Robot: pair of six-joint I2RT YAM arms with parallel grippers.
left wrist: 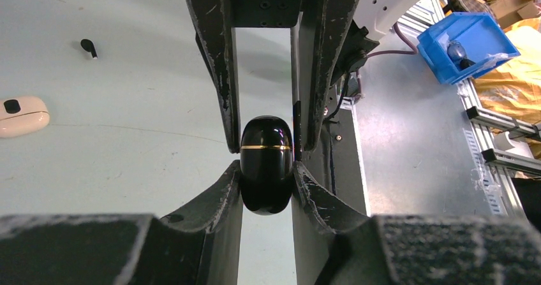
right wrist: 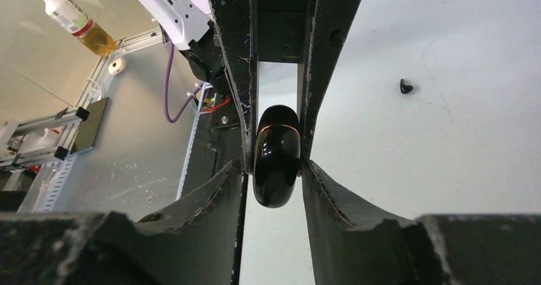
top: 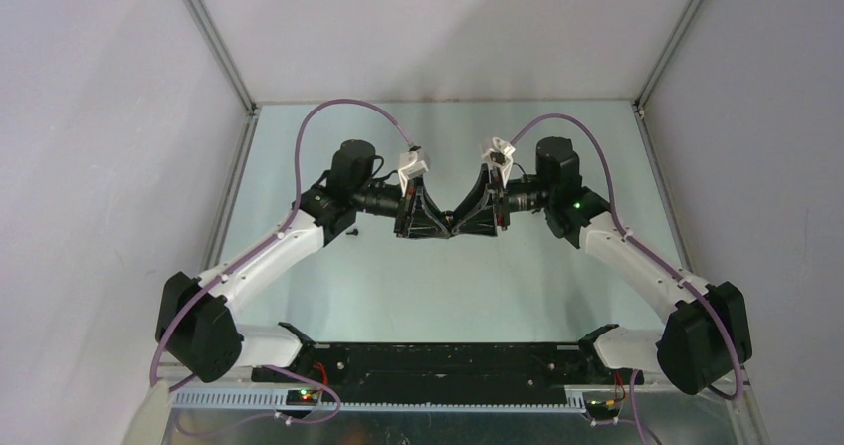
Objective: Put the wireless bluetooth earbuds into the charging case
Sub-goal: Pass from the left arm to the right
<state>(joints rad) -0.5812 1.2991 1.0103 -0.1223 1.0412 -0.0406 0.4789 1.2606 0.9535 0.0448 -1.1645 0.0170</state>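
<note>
Left hand [left wrist: 266, 173] clamps black case [left wrist: 266, 132] far from table [top: 398, 286] edges; right hand [right wrist: 274, 165] flanks it, grip unclear.

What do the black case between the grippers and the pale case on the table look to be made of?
Black case: probably hard plastic with a high gloss, since it shows sharp mirror-like reflections. The gold band at its seam looks metallic, perhaps only a coating. Pale case: likely plastic too, cream with a satin finish, since its highlights are soft and dull.

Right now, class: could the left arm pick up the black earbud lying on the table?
Probably not yet: the left pincer is shut on the black case, though nothing blocks the black earbud.
</note>
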